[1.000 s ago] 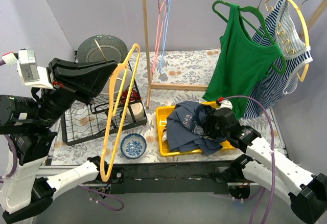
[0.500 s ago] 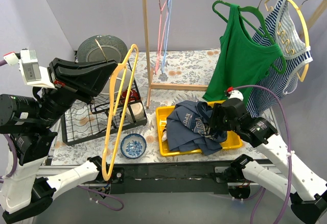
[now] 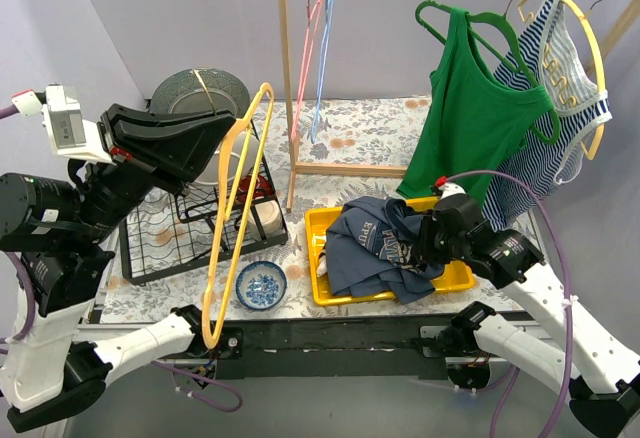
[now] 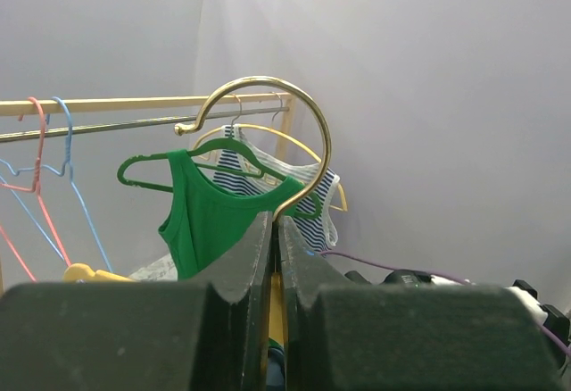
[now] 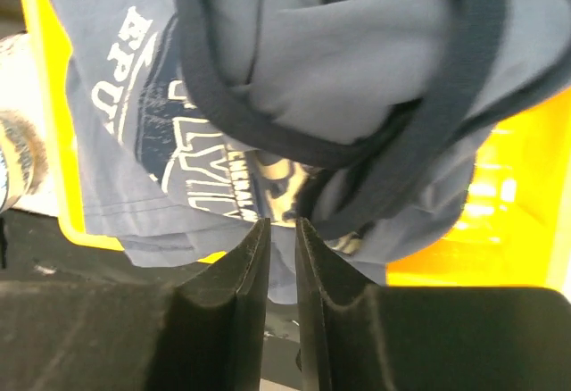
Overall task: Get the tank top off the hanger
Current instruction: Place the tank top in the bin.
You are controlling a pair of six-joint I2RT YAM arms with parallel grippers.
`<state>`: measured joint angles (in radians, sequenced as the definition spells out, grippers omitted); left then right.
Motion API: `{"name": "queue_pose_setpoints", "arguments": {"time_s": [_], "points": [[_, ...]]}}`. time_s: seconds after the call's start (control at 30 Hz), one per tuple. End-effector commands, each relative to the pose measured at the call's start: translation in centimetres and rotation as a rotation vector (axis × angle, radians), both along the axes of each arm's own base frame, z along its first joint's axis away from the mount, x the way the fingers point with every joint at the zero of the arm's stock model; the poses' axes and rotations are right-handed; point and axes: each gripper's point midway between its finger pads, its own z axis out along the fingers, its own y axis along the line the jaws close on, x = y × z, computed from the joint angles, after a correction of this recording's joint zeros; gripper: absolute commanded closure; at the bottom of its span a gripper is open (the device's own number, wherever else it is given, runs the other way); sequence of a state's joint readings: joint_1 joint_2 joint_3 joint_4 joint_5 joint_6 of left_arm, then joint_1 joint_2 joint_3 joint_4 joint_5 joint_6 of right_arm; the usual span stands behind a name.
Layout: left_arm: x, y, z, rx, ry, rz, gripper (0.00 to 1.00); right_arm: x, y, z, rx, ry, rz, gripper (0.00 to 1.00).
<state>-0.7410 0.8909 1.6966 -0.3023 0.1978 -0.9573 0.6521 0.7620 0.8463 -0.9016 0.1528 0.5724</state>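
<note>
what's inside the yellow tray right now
A crumpled navy tank top with pale printed lettering fills most of the yellow tray and spills over its near edge. Bare yellow floor shows at the right. Whatever lies under the fabric is covered.

Right pincer (image 3: 432, 241) lifting blue top (image 3: 380, 246).
</note>
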Motion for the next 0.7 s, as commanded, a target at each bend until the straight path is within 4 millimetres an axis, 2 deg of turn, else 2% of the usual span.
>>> {"name": "queue_pose_setpoints", "arguments": {"time_s": [0.0, 0.03, 0.07, 0.3, 0.37, 0.47, 0.57, 0.67], "points": [[-0.4, -0.1, 0.7, -0.002, -0.011, -0.016, 1.00, -0.9, 1.8, -1.5, 0.106, 0.026, 0.048, 0.78], [-0.4, 0.0, 0.7, -0.003, -0.012, -0.016, 1.00, -0.7, 2.3, -2.0, 0.133, 0.018, 0.043, 0.78], [-0.4, 0.0, 0.7, -0.004, -0.009, -0.018, 1.00, -1.2, 2.1, -4.2, 0.120, 0.055, 0.037, 0.78], [-0.4, -0.4, 0.6, 0.001, 0.001, -0.038, 1.00, -0.9, 2.0, -9.7, 0.166, 0.080, -0.079, 0.73], [-0.2, -0.7, 0.4, 0.005, 0.009, -0.040, 1.00, -0.9, 1.3, -11.3, 0.133, 0.101, -0.128, 0.71], [-0.1, -0.9, 0.3, 0.010, 0.013, -0.042, 1.00, -0.5, 0.3, -11.7, 0.101, 0.093, -0.191, 0.68], [0.1, -1.0, 0.1, 0.014, 0.014, -0.039, 1.00, -0.1, 0.0, -11.0, 0.093, 0.061, -0.202, 0.64], [0.4, -1.2, -0.1, 0.019, 0.014, -0.035, 1.00, 0.3, -0.5, -8.7, 0.075, 0.032, -0.207, 0.59]]}}
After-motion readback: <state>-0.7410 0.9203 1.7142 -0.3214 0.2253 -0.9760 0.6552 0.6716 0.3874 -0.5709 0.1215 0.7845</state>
